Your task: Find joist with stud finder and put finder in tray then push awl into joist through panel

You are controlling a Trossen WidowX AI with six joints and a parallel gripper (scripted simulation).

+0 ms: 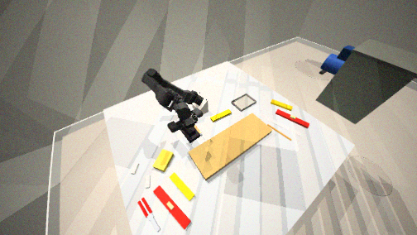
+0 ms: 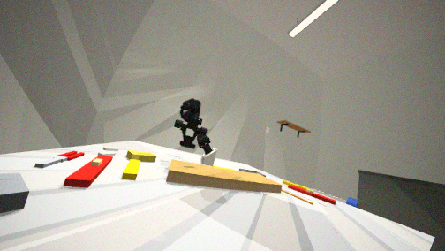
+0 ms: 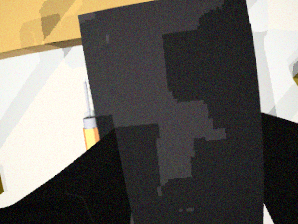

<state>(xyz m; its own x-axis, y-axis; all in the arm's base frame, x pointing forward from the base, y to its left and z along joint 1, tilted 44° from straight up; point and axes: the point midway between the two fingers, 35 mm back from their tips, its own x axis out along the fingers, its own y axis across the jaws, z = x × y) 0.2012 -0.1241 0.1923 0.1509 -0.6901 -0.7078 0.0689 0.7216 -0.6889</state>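
The tan floor panel (image 1: 236,145) (image 2: 225,178) (image 3: 30,20) lies flat on the table. My gripper (image 1: 184,125) (image 2: 188,136) (image 3: 181,125) is shut on the dark, blocky stud finder (image 1: 191,135) (image 2: 187,144) (image 3: 132,60), held above the table just off the panel's near-arm corner. In the wrist view the stud finder fills the middle between the black fingers and hides much behind it. The awl (image 1: 198,130) (image 3: 90,136), with orange handle and grey shaft, is beside the stud finder in the wrist view, its handle partly hidden by a finger. The dark-rimmed tray (image 1: 237,108) stands beyond the panel.
A yellow block (image 1: 164,160) (image 2: 141,155), a yellow bar (image 1: 182,186), a red level (image 1: 174,210) (image 2: 90,171) and a red-handled tool (image 1: 145,208) lie left of the panel. Another yellow bar (image 1: 221,115) lies between arm and tray. A second red level (image 1: 299,121) and a thin orange stick (image 1: 280,132) lie right.
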